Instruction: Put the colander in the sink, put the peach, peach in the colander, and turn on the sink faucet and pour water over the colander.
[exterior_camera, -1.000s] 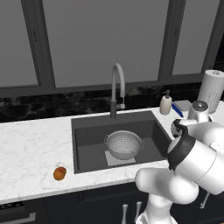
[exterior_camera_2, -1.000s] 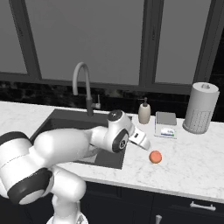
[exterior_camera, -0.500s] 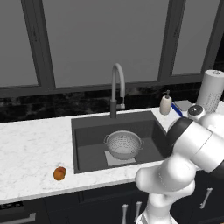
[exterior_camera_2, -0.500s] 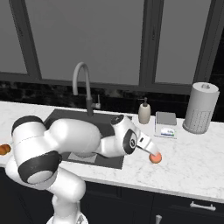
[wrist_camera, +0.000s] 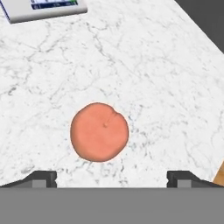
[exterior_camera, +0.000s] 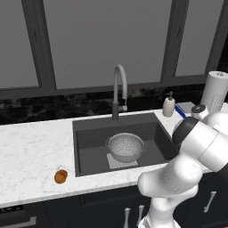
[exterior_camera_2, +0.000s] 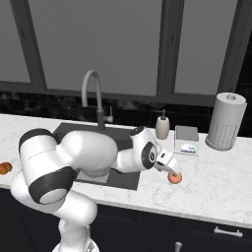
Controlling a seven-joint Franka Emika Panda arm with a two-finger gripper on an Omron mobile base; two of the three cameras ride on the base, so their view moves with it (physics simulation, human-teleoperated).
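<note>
I've got the gripper (wrist_camera: 112, 177) wide open right above the paler peach (wrist_camera: 99, 131) on the counter (wrist_camera: 166, 78). Colander (exterior_camera: 126, 147) sits in the sink (exterior_camera: 89, 147).

Even flat rendered light, soft faint shadows, no glare, slightly soft focus throughout

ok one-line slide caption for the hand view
Open gripper poised above the pale pinkish-orange round peach lying on the white marble counter.
</note>
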